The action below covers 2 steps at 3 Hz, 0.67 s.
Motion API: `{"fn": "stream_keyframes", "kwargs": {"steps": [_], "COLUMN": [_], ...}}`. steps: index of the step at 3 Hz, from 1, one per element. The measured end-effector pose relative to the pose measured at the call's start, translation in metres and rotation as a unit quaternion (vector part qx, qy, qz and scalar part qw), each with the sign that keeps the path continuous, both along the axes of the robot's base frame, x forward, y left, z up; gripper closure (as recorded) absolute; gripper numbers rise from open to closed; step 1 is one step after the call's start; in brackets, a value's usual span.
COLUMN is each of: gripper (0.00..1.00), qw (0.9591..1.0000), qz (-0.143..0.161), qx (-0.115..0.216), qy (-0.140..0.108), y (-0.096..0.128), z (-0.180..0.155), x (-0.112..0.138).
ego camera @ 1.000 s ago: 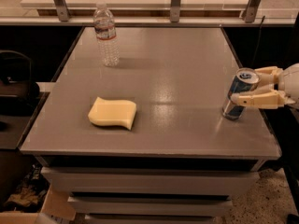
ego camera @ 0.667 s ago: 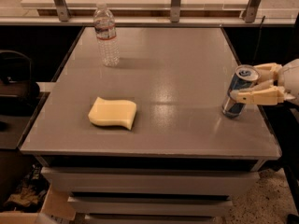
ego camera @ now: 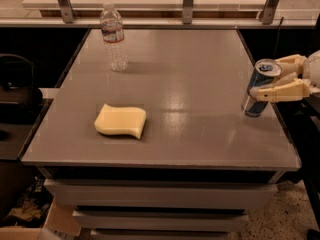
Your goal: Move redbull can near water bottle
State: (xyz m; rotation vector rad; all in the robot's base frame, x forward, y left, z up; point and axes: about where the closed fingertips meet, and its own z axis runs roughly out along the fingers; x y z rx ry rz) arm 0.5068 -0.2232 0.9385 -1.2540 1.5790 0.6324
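My gripper (ego camera: 264,79) at three o'clock clasps the tilted redbull can (ego camera: 254,104) — a carrying hold, I judge — bound for the water bottle (ego camera: 114,39) at eleven.

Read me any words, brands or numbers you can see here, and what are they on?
No text can be read.
water bottle: print on its red-and-white label band is too blurred.
redbull can, clamped in the gripper at the table's right edge: lettering not legible.
Yellow sponge: no text.
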Motion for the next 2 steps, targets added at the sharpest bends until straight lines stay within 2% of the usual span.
{"fn": "stream_keyframes", "kwargs": {"steps": [1,2], "gripper": [1.00,1.00], "qw": [0.9998,0.9990], "qz": [0.011,0.037], "qx": [0.008,0.006], "qy": [-0.014,-0.026], "y": [0.023,0.061], "z": [0.016,0.039], "x": [0.024,0.056]}}
